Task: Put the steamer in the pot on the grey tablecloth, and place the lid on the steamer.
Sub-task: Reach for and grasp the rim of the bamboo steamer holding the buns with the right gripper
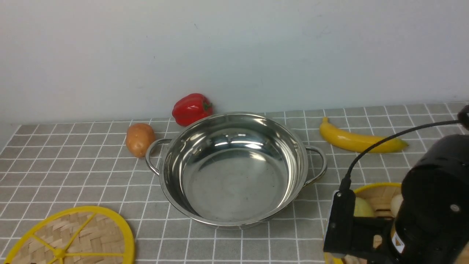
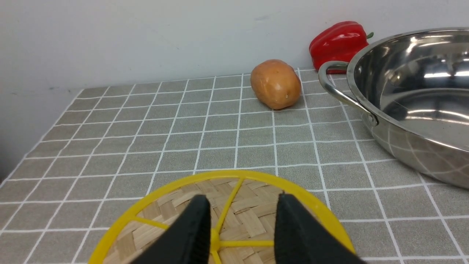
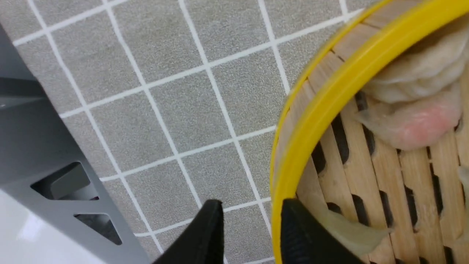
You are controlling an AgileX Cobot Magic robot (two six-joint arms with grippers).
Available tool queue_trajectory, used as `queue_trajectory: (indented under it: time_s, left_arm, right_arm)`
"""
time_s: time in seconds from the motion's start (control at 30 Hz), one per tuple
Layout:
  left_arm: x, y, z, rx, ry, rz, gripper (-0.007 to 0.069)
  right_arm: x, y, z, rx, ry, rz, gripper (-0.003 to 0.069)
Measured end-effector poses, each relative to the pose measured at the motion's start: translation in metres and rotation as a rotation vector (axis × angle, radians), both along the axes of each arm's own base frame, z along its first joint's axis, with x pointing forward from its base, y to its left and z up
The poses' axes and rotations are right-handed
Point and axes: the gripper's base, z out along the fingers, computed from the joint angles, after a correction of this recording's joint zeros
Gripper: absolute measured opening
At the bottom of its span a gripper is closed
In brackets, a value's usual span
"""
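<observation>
The right arm point(image 1: 432, 205) fills the near right corner. Its right gripper point(image 3: 251, 205) straddles the rim of the steamer point(image 3: 329, 91), one jaw inside and one outside. The jaws stand somewhat apart, cloth shows between the outer jaw and the wall, and nothing is clamped.

The grey tablecloth point(image 1: 73, 165) with its white grid covers the whole table. At its centre sits the pot point(image 1: 234, 172), shiny steel, mouth up, with its two wire handles on a line running left to right.

The steamer stands upright on the cloth just right of the pot. It has bamboo slat walls, a yellow rim, and pale dumplings point(image 3: 414, 110) on its slatted floor.

The lid point(image 1: 73, 234) lies flat at the near left, woven face and yellow spokes up. The left gripper point(image 2: 242, 200) is over it, its jaws parted either side of the hub and holding nothing.
</observation>
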Motion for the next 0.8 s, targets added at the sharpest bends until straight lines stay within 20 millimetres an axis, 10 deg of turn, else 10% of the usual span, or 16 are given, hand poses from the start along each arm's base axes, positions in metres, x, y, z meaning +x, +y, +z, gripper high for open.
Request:
queue_trajectory:
  time_s: [0.8]
  left_arm:
    - [0.000, 0.000, 0.000, 0.000, 0.000, 0.000, 0.0243]
  right_arm:
    - [0.004, -0.019, -0.024, 0.003, 0.055, -0.074, 0.0277]
